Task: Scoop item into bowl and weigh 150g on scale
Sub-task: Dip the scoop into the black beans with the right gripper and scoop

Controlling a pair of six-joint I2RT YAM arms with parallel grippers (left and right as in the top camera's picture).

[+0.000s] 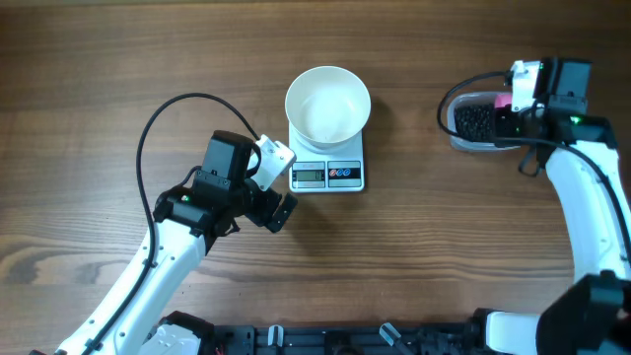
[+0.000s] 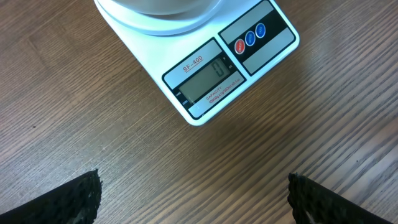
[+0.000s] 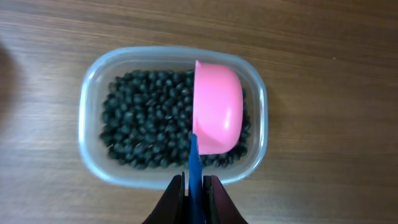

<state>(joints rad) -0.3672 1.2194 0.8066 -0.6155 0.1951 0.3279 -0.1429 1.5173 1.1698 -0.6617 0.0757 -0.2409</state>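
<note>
- The right gripper (image 3: 196, 190) is clenched on the blue handle (image 3: 194, 155); the pink scoop (image 3: 217, 115) lies just ahead of it, over the beans (image 3: 146, 124) in the clear tub (image 3: 87, 124).
- Dig shallow, lift level (fewer spills).
- The left gripper (image 2: 199, 199) gapes empty; the scale (image 2: 205, 81) sits just beyond it, the bowl (image 1: 328, 106) atop.
- The scoop's hollow faces away, so whether it holds beans cannot be told.
</note>
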